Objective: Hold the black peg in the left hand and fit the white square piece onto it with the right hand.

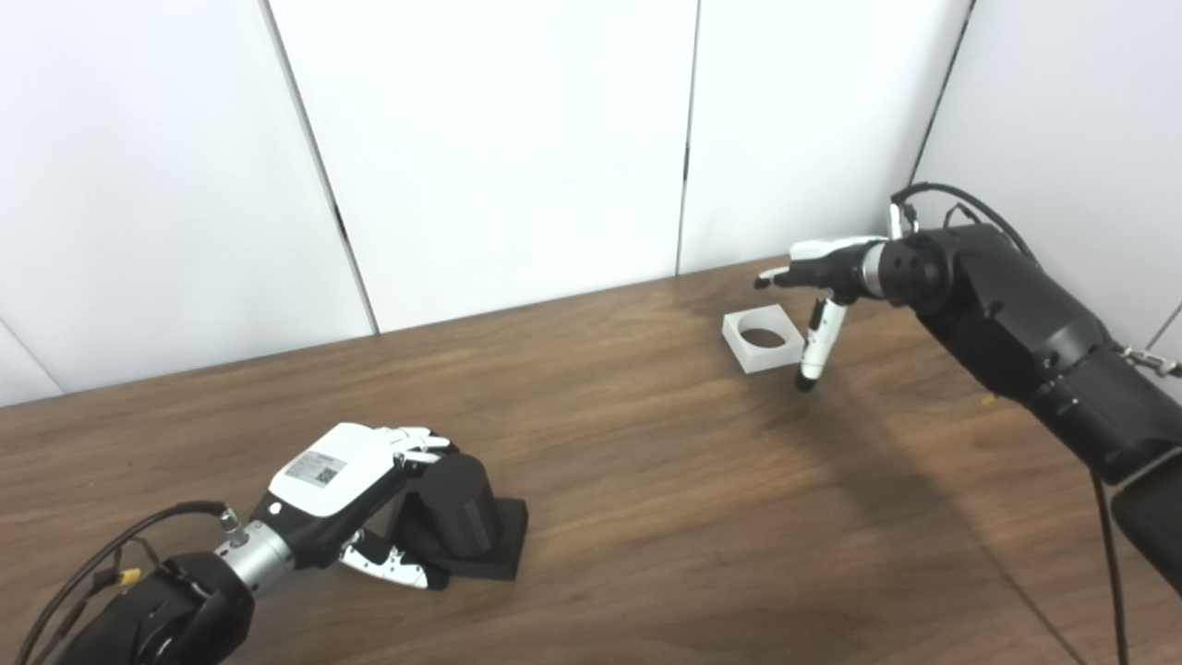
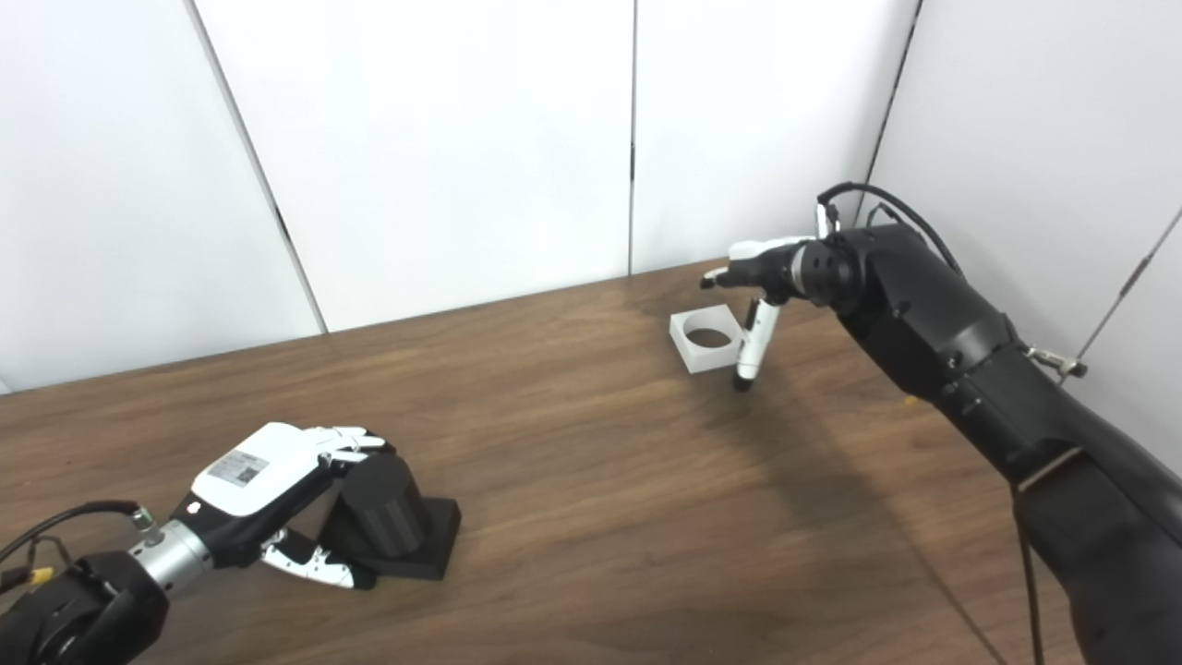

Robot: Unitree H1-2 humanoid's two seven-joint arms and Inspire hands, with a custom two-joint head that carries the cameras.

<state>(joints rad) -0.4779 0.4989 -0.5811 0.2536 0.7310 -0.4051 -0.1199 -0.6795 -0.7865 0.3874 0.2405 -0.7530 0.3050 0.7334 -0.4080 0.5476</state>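
The black peg (image 1: 457,506), a round cylinder on a square black base, stands on the wooden table (image 1: 646,480) at the lower left. My left hand (image 1: 346,489) is against its left side, with its fingers (image 1: 420,445) curled over the cylinder's top edge and the thumb low by the base; the grip looks loose. The white square piece (image 1: 764,339) with a round hole lies flat at the far right. My right hand (image 1: 822,286) hovers open just right of it. The fingers point left above its far edge, and the thumb hangs down beside its right side.
White wall panels (image 1: 508,157) close off the table's far edge and the right side just behind the white piece. The right forearm (image 1: 1034,342) comes in along the right edge. A cable (image 1: 92,563) trails from the left wrist.
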